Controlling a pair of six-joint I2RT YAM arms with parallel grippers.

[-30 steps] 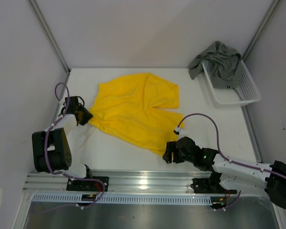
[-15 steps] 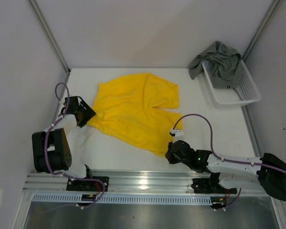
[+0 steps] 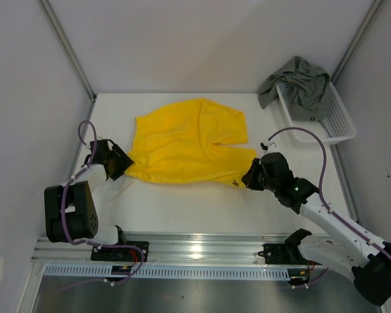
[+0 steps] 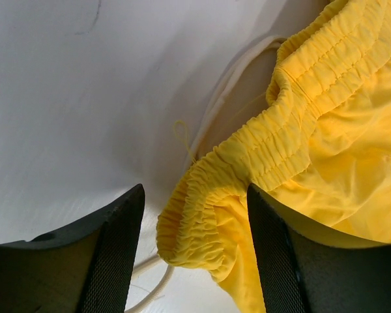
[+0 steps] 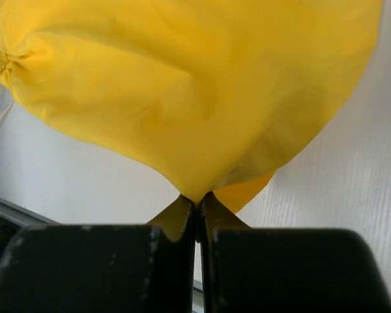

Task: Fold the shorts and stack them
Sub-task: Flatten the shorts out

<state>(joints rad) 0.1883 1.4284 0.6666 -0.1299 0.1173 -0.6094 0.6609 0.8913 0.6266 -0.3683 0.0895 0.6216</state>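
On the table (image 3: 182, 208), right end effector (image 5: 197, 201) has apparently dragged yellow shorts (image 3: 182, 140).

Yellow shorts (image 3: 182, 143), grey-green shorts (image 3: 301, 81)

You had the first pair of shorts (image 3: 186, 140) spread across the middle of the table (image 3: 182, 208). Your left gripper (image 3: 120, 163) sat at its left corner, your right gripper (image 3: 249, 178) at its near right corner. Far right stood the basket (image 3: 319, 138), with the second pair of shorts (image 3: 300, 81) in it, spilling over its left rim.
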